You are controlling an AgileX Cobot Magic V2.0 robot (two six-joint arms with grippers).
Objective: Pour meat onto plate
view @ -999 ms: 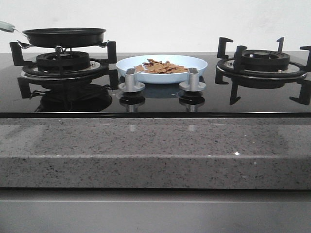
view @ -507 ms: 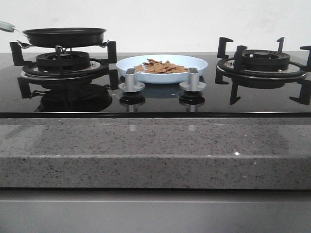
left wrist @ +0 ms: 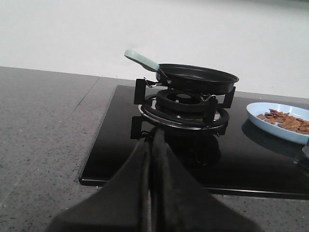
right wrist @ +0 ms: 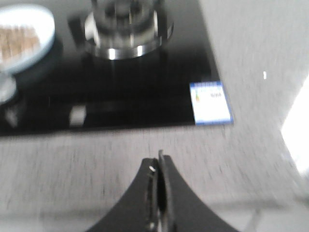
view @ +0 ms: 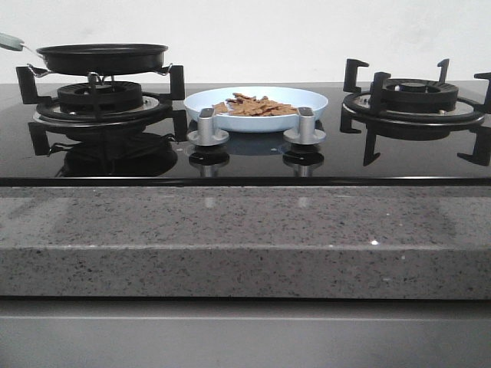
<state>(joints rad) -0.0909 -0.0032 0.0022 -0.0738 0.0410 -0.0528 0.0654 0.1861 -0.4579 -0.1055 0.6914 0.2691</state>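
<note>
The pale-blue plate (view: 307,102) sits on the black glass hob between the two burners, behind the two silver knobs. A heap of reddish-brown meat (view: 255,106) chips lies in it. The plate (left wrist: 263,117) and meat (left wrist: 287,121) also show in the left wrist view, and blurred in the right wrist view (right wrist: 46,29). My left gripper (left wrist: 152,137) is shut and empty, over the hob's front edge before the left burner. My right gripper (right wrist: 158,159) is shut and empty, above the grey counter in front of the hob. Neither gripper shows in the front view.
A black frying pan (view: 102,57) with a pale-green handle (left wrist: 141,59) rests on the left burner (view: 100,98). The right burner (view: 414,96) is bare. Two silver knobs (view: 207,129) (view: 304,128) stand in front of the plate. A blue-edged label (right wrist: 211,102) is on the hob's corner.
</note>
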